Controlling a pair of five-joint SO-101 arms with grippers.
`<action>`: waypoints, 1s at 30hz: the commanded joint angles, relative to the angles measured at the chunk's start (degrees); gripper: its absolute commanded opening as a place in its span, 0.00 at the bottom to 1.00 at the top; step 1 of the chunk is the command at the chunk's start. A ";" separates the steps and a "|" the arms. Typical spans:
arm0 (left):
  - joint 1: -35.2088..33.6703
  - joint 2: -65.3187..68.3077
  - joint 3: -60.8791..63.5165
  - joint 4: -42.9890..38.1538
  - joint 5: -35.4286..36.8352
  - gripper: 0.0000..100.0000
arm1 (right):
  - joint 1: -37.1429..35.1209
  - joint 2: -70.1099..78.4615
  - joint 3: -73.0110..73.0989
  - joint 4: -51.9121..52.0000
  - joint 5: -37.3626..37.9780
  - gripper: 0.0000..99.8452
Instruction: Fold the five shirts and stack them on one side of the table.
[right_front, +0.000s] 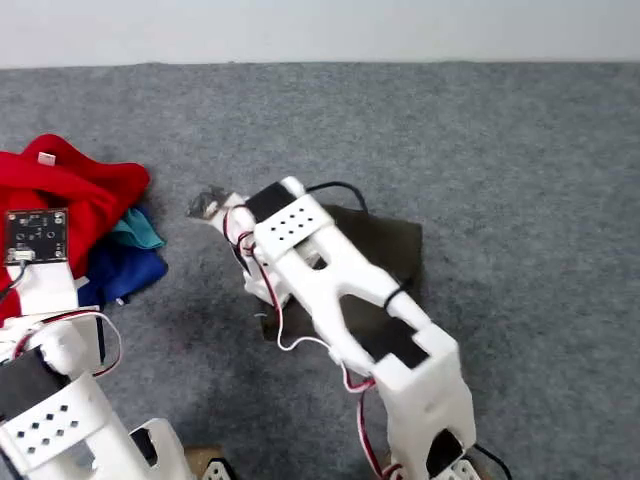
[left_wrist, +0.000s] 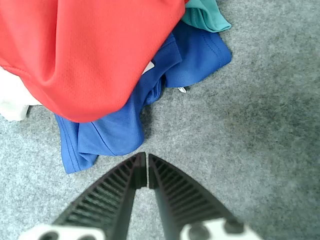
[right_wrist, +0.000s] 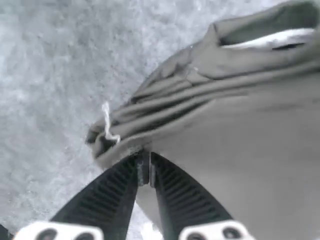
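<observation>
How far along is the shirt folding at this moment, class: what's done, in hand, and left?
Done: nothing yet; no folded stack is visible. In hand: the right claw is shut on an edge of the dark grey shirt mid-table. To do: the red shirt, blue shirt and teal shirt lie crumpled in a heap, with the left claw shut and empty beside the blue one.

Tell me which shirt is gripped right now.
The dark grey shirt, pinched in the right gripper; the red shirt, blue shirt and teal shirt lie heaped apart, ungripped.
</observation>
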 joint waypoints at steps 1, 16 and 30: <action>-0.35 -0.88 -1.01 -1.23 0.62 0.02 | -3.30 1.63 -0.62 0.57 -0.09 0.01; -0.35 -0.88 -0.84 -1.23 0.62 0.02 | 2.95 -8.04 -14.86 4.44 -0.09 0.01; -0.35 -0.88 -0.75 -1.14 0.62 0.02 | 11.03 8.22 -17.85 -15.16 -0.18 0.01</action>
